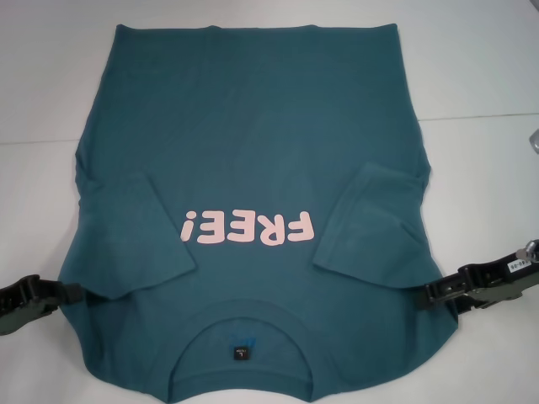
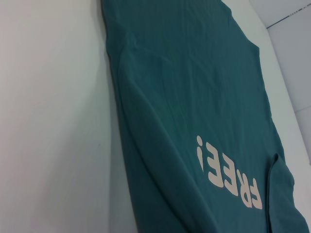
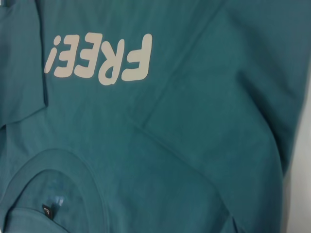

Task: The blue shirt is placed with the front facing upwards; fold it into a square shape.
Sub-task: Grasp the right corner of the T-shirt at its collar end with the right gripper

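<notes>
One blue shirt (image 1: 253, 151), front up, spread flat on white counter (image 1: 42, 109); collar (image 1: 244, 324) nearest robot, pink "FREE!" lettering (image 1: 247, 227) mid-chest, both sleeves folded inward over body. Left claw (image 1: 38, 295) at shirt's left edge near shoulder, right claw (image 1: 442, 292) at right edge; left claw shut; spread of right claw: cannot tell.

The shirt (image 1: 253, 143) is lying front up on the white table (image 1: 42, 101), collar nearest, both sleeves folded inward. It is being flanked by the left gripper (image 1: 72, 293) and right gripper (image 1: 431, 292) at its edges.
</notes>
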Controlling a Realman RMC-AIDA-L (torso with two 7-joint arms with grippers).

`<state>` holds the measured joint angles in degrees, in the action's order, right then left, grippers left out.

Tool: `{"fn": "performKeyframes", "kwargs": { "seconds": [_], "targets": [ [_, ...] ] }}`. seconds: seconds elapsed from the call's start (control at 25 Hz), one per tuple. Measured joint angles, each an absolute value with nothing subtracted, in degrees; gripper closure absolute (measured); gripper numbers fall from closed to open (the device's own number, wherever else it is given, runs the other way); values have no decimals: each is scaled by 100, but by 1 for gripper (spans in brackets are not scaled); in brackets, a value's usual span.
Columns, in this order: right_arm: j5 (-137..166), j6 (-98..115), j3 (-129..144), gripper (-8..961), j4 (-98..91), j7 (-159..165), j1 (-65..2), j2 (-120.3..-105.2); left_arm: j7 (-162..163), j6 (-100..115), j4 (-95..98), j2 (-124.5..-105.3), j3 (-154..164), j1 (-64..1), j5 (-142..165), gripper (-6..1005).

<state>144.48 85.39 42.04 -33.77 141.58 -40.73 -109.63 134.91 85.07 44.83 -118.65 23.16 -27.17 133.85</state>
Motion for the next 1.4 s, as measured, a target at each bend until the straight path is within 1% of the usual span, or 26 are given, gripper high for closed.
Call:
{"fn": "performKeyframes", "kwargs": {
  "seconds": [0.24, 0.44, 0.48, 0.72, 0.88, 1.12, 1.28, 1.4],
  "targets": [
    [14575, 8427, 4224, 113, -3345, 14209, -4128, -11004, 13491, 8508, 4482, -11865, 2311, -2716, 13380, 983],
    [14621, 8365, 4227, 115, -3344, 14192, -4217, -11099, 13491, 8508, 4483, -11865, 2303, -2715, 13376, 983],
    [14616, 8333, 4228, 115, -3340, 14164, -4268, -11153, 13491, 8508, 4482, -11865, 2302, -2715, 13376, 983],
    [14536, 8288, 4207, 117, -3345, 14087, -4366, -11242, 13491, 8508, 4460, -11865, 2302, -2716, 13376, 983],
    [14509, 8311, 4181, 119, -3350, 14085, -4388, -11257, 13491, 8508, 4457, -11865, 2295, -2716, 13376, 982],
    [14590, 8331, 4213, 121, -3335, 14167, -4350, -11196, 13491, 8508, 4456, -11865, 2294, -2716, 13333, 982],
    [14829, 8324, 4274, 123, -3368, 14174, -4378, -11215, 13491, 8528, 4456, -11865, 2293, -2716, 13244, 982],
    [14918, 8307, 4309, 261, -3377, 14185, -4415, -11245, 13491, 8538, 4458, -11865, 2294, -2713, 13233, 982]
  ]
}}
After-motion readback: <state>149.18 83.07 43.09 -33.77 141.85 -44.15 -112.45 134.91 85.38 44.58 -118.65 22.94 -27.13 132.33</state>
